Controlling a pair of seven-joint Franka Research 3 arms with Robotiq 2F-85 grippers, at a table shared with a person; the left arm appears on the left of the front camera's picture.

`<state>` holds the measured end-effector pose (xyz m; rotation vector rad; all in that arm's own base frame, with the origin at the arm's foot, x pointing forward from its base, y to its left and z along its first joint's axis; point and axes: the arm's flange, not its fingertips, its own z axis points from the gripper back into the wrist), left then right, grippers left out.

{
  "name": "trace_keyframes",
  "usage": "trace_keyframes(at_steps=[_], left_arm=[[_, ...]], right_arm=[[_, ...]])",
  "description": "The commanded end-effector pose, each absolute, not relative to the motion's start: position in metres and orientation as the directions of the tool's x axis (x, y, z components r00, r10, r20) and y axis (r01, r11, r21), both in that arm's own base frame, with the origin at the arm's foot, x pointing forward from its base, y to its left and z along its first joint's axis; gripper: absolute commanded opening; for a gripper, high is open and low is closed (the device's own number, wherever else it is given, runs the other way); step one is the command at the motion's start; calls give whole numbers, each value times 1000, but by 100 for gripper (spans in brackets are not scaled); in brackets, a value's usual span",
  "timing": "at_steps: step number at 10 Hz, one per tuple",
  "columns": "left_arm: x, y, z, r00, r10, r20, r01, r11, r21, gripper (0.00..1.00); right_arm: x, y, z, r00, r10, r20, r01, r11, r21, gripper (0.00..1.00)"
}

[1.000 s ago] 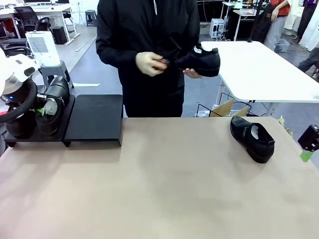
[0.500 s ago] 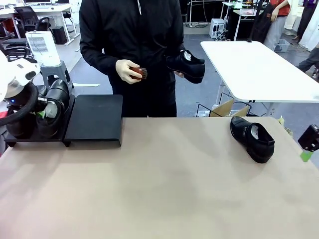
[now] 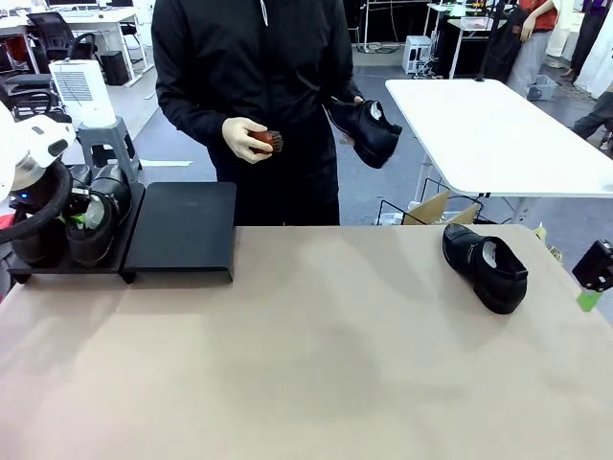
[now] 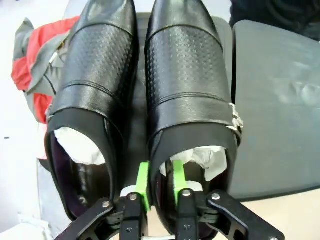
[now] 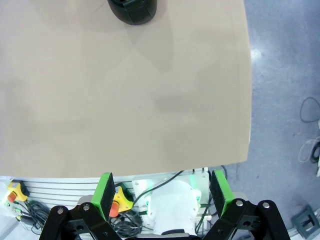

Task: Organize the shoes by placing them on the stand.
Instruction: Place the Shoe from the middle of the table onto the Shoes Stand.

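Note:
Two glossy black shoes (image 4: 182, 75) (image 4: 92, 80) lie side by side on the left platform of the stand (image 3: 57, 264). My left gripper (image 4: 160, 182) is shut on the heel rim of the right-hand one, with one green pad inside by the white paper. In the front view that gripper (image 3: 81, 216) sits over the same shoe (image 3: 96, 230). The second platform (image 3: 182, 230) is bare. A third shoe (image 3: 484, 266) lies on the table at the right. The person holds a fourth shoe (image 3: 369, 129) tilted in one hand. My right gripper (image 5: 162, 192) is open and holds nothing.
The person's other hand holds a small brown brush (image 3: 266, 142). My right gripper (image 3: 594, 278) hangs at the table's right edge (image 5: 247, 100), beyond which is floor. The heel of the lone shoe (image 5: 132, 10) shows at the top of the right wrist view.
My left gripper has lowered its shoe down onto the left platform. The person pulled the brush away from the held shoe, shifted left and tipped the shoe toe-down.

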<state>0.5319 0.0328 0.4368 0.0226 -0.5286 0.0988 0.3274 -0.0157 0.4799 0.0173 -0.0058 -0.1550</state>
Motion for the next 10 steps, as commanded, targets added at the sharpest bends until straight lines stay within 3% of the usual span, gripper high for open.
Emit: trace_keyframes(at_steps=[1,5,10], left_arm=[[533,29,441,841,98,532,-133,991,26,76],[519,18,460,828,74,556,-145,986,84,76],[441,-6,510,848,177,499,-176,983,-48,76]], right_arm=[[328,-16,480,988,-155,9,154,988,17,100],[328,-16,480,988,-155,9,154,988,17,100],[328,-16,480,988,-155,9,154,988,17,100]])
